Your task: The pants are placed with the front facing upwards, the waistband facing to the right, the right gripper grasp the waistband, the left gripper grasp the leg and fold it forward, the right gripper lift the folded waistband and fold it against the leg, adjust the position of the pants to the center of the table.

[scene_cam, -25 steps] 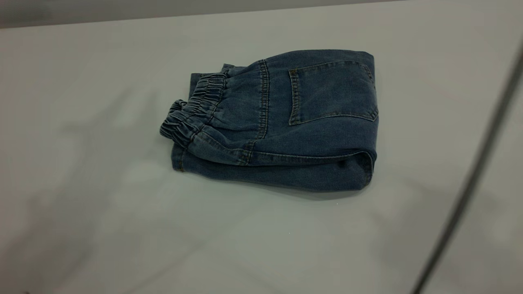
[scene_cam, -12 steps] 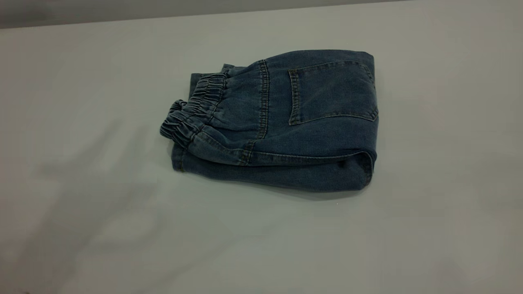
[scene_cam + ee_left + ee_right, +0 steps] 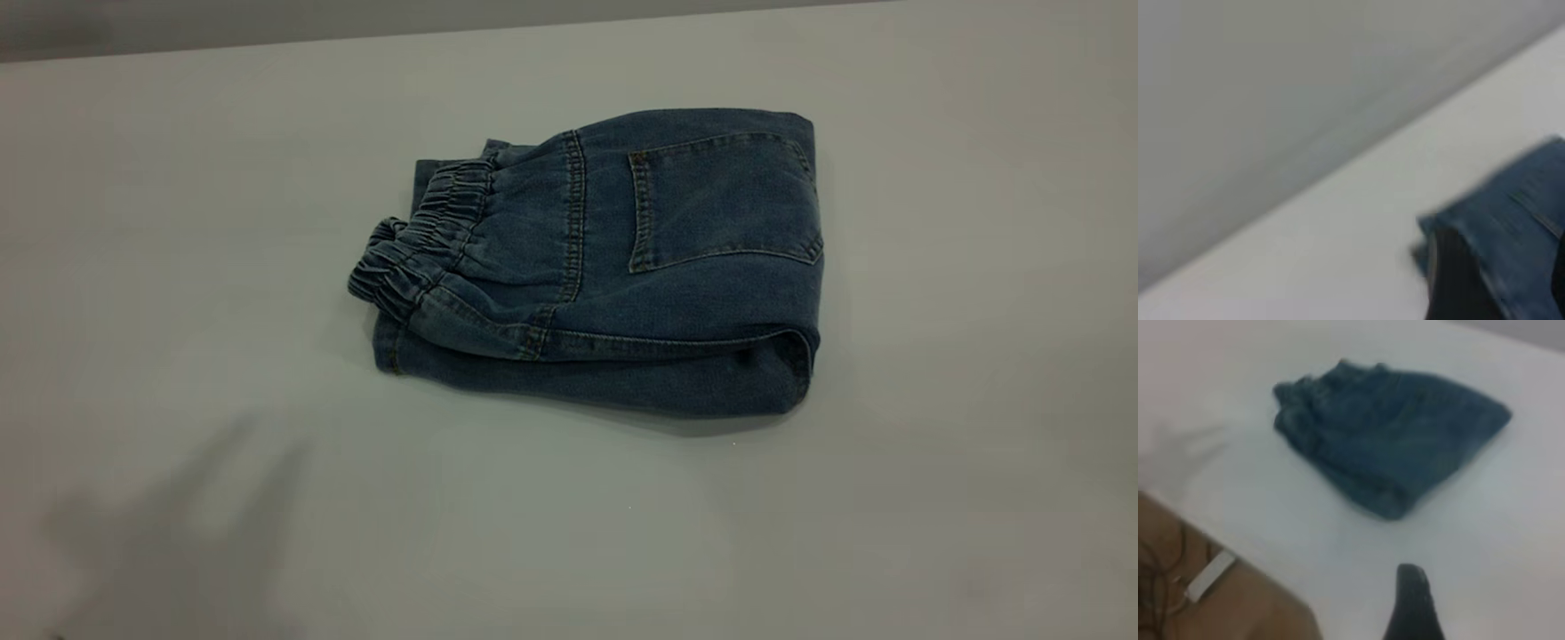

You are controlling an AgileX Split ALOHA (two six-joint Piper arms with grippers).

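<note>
Pale, smooth table (image 3: 178, 267) carrying the pants (image 3: 622, 284), folded into a compact blue denim bundle near the centre, square back pocket (image 3: 720, 200) uppermost, ruched waistband (image 3: 418, 244) at the left end. Denim judged soft, limp and fairly light; thick folded edges offer the surest hold. Both grippers are clear of the cloth; the left is part open, the right's finger state cannot be told.

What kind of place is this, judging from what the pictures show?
Probably a lab or test workspace for folding clothes, not a home. A large plain white table holds only folded denim pants, and cables and a white power strip lie on the floor beside it.
</note>
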